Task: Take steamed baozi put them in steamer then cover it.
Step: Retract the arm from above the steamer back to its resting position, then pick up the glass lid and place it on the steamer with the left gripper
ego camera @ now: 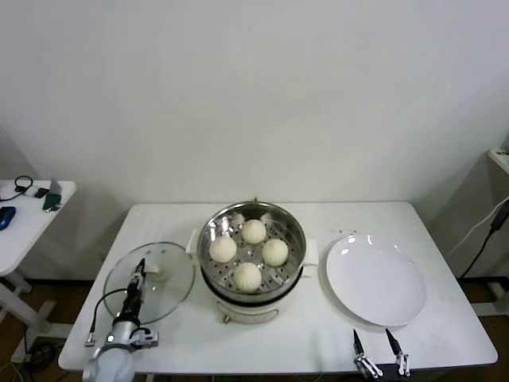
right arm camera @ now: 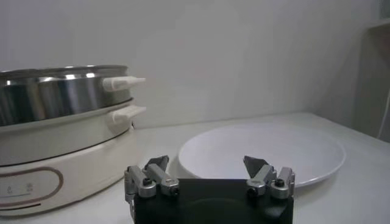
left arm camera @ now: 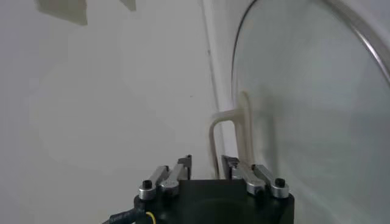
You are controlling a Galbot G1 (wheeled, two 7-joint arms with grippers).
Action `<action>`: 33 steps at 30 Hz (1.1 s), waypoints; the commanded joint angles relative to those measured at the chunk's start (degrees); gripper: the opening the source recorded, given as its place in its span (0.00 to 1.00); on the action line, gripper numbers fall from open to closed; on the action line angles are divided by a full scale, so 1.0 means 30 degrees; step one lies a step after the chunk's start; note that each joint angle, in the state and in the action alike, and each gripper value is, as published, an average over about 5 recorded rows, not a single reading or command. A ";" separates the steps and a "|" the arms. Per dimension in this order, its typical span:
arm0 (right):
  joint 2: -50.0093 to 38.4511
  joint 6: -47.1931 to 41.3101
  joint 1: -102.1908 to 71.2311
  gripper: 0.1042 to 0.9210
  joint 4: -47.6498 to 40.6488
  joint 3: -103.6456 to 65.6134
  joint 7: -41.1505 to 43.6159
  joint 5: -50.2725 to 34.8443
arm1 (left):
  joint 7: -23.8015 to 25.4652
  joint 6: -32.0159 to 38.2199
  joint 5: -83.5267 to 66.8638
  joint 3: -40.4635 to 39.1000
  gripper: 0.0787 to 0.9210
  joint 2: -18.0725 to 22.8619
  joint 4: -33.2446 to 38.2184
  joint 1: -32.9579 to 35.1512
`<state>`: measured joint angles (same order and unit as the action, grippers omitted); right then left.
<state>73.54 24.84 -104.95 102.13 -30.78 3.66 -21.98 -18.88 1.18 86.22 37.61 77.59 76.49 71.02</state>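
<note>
- Right at my left gripper fingers: the cream-white bar handle of the round clear glass cover, lying flat on the white table beside the steamer. Fingers look half open, handle already between them, so I'm lined up for the lid grab.
- Four off-white round baozi already sit in the shiny steel steamer, leaving only the covering step.
- Right gripper parked, released, in front of the empty flat white plate, clear of the lid path.

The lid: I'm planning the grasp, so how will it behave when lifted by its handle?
The lid looks like rigid glass, so probably fragile and fairly heavy. The handle is a narrow bar, so the lid may swing. The left gripper is at it.
</note>
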 commanded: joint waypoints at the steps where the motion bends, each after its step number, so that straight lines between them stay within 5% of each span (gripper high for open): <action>1: 0.0048 0.0145 -0.0041 0.88 -0.0063 0.0045 0.0086 0.0058 | 0.0164 0.0266 -0.0686 -0.0094 0.30 -0.0226 0.0042 -0.0055; 9: -0.0055 0.0244 -0.0168 0.88 0.0076 0.0016 0.0221 0.0099 | 0.1317 -0.0007 -0.3452 -0.0266 0.08 -0.1126 0.2102 0.0716; 17: -0.0057 -0.0144 -0.0318 0.88 0.0220 -0.0153 -0.0131 0.0945 | 0.5511 -0.3008 -1.0136 -0.0181 0.07 -0.4343 0.8411 0.2807; 26: -0.0085 -0.0700 -0.0471 0.88 0.0832 -0.0139 -0.0481 0.1465 | 0.7676 -0.8056 -1.3243 0.0033 0.07 -0.7957 1.4324 0.3002; 33: 0.0133 -0.0823 -0.0393 0.88 0.1047 -0.0266 -0.0721 0.1916 | 0.8515 -1.1330 -1.1824 -0.3519 0.07 -0.8065 1.6873 0.1145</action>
<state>73.57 22.94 -106.25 104.60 -31.41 2.00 -17.68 0.39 -17.64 54.42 35.95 59.09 110.68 77.64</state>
